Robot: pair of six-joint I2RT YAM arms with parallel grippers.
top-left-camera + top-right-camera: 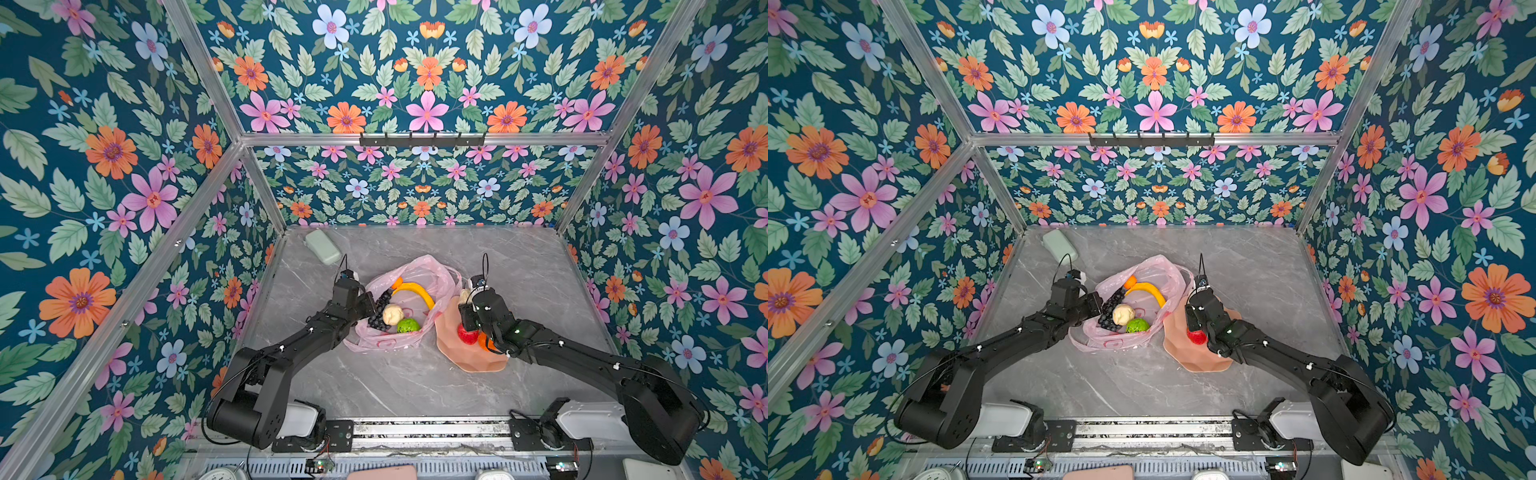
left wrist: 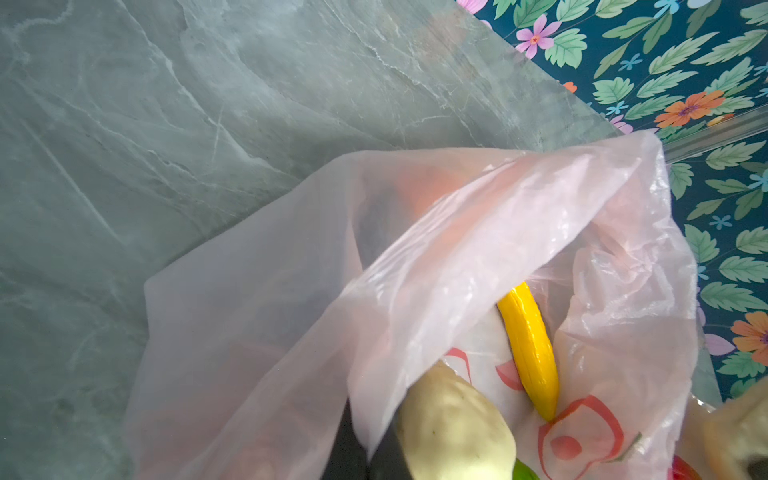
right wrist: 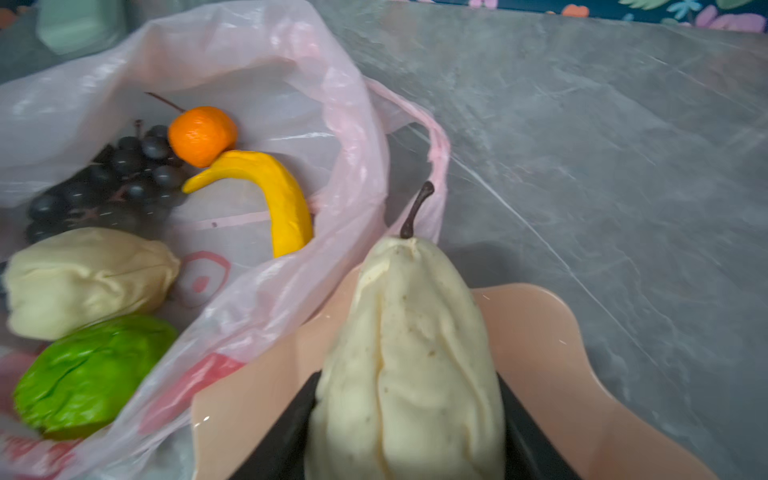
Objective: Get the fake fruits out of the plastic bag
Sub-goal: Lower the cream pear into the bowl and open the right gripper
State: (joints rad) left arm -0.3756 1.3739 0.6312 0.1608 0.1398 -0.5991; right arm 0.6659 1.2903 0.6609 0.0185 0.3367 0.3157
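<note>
Fake fruits, count: eight pieces.

Five lie in the thin translucent pink plastic bag (image 1: pixel 419 266):
- one curved yellow plastic banana (image 1: pixel 417 289)
- one small orange (image 3: pixel 202 135), touching the banana's tip
- one dark purple grape bunch (image 1: pixel 380 311)
- one cream lumpy piece (image 1: pixel 392 313)
- one bumpy green fruit (image 1: pixel 408 325)

Two sit in the peach faceted plastic bowl (image 1: pixel 478 365): one glossy red apple (image 1: pixel 467 334) and a second orange (image 1: pixel 484 343), partly hidden under the right arm. The eighth, a cream pear-shaped piece with a brown stem (image 3: pixel 411 332), is in the right gripper (image 3: pixel 405 432).

Right gripper: jaws roughly half spread, clamped on the pear's wide lower body, stem pointing away from the wrist. It hangs over the bowl. Whether the pear touches the bowl cannot be told. The apple lies just beside its fingers.

Left gripper (image 1: pixel 370 305): fully closed, pinching the film of the bag's rim on its own side. The grapes lie just past its tips, with the cream piece and green fruit beyond them.

Bag: crinkly, mouth gaping upward, red fruit prints on the film. One loop handle trails toward the right gripper, and the bag's edge overlaps the bowl rim.

Surface: grey marble-pattern tabletop (image 1: pixel 415 382). One pale green rounded block (image 1: pixel 323 247) lies well beyond the left gripper, by the far corner.

Room: dark teal floral wallpaper (image 1: pixel 424 83) on all walls, an aluminium frame (image 1: pixel 291 139), and one black hook rail (image 1: pixel 422 141) on the rear crossbar.
</note>
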